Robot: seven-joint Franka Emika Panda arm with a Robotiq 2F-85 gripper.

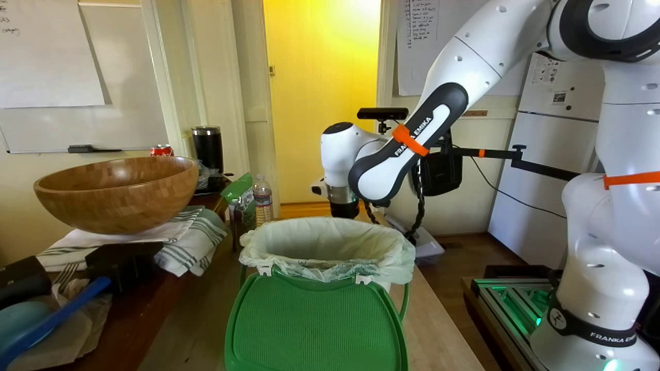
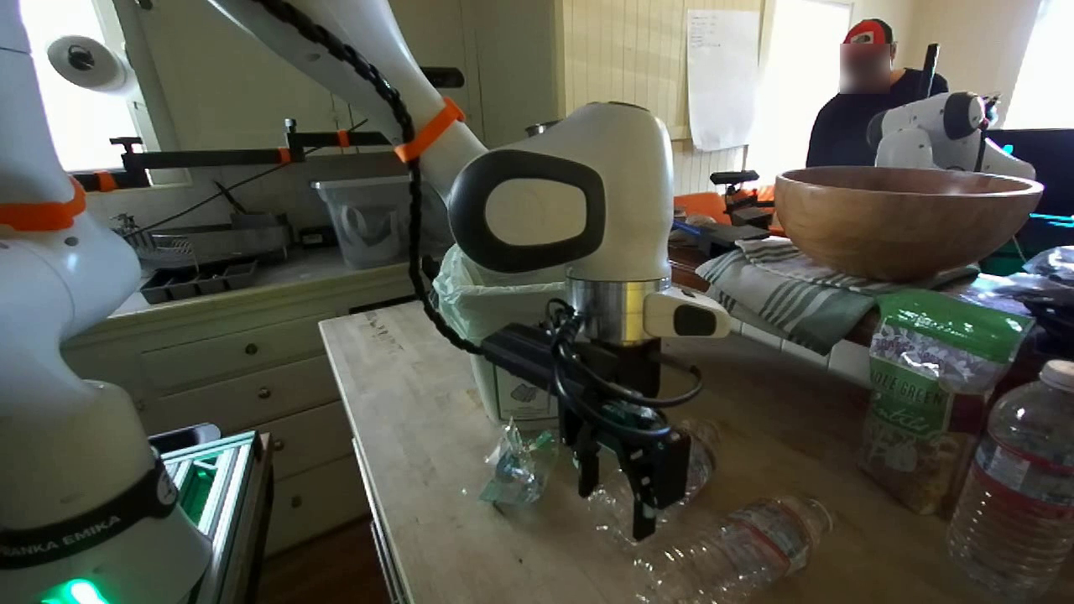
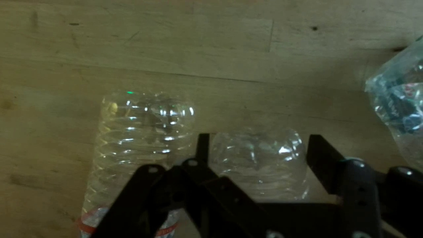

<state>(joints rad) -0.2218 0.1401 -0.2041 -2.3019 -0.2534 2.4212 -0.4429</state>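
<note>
In an exterior view, the gripper (image 2: 615,512) points down above the wooden tabletop (image 2: 403,453). In an exterior view, the green-lidded bin (image 1: 317,324) hides its lower end. In the wrist view, its fingers (image 3: 202,148) stand apart, straddling a clear plastic water bottle (image 3: 259,165) lying there; contact is unclear. Likely light, slick and easily dented, the bottle suits a gentle pinch across its body; it looks glossy, colourless, apparently empty.

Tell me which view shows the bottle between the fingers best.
Wrist view: the bottle shows close up between the fingers, base end plain. In an exterior view it lies partly behind the gripper; where the green lid fills an exterior view's foreground, it can't be seen.
</note>
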